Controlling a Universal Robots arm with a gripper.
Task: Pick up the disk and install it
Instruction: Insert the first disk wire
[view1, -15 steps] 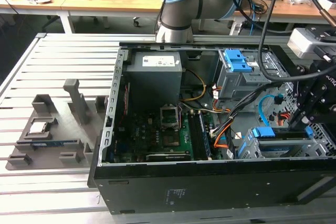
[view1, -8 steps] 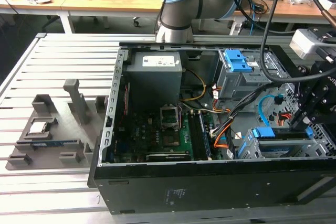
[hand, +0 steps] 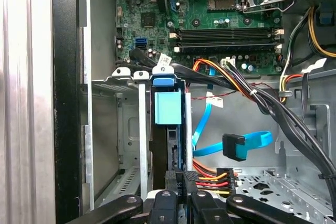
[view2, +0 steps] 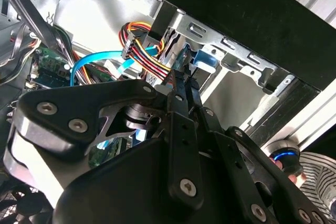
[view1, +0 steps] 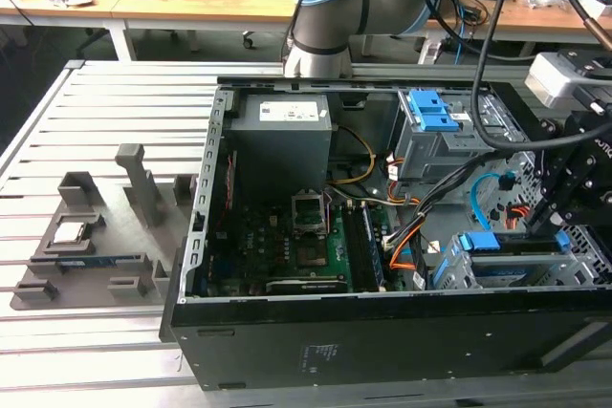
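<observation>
The disk (view1: pixel 492 243) stands on edge in the grey drive cage (view1: pixel 454 269) at the front corner of the open computer case, on the exterior view's right. Its bright blue bracket (hand: pixel 168 107) faces the first wrist view, with the dark drive edge running down from it. My gripper (hand: pixel 181 178) is at the disk's near end, its two black fingers close together on that edge. In the second wrist view the fingers (view2: pixel 181 108) point at the blue bracket (view2: pixel 202 59) inside the cage.
Orange, red and black cable bundles (hand: pixel 231 85) and a blue data cable (hand: pixel 236 145) hang beside the cage. The motherboard (view1: pixel 287 236), power supply (view1: pixel 282 131) and an upper bay with a blue latch (view1: pixel 428 112) lie further in. A grey fixture (view1: pixel 96 236) sits outside.
</observation>
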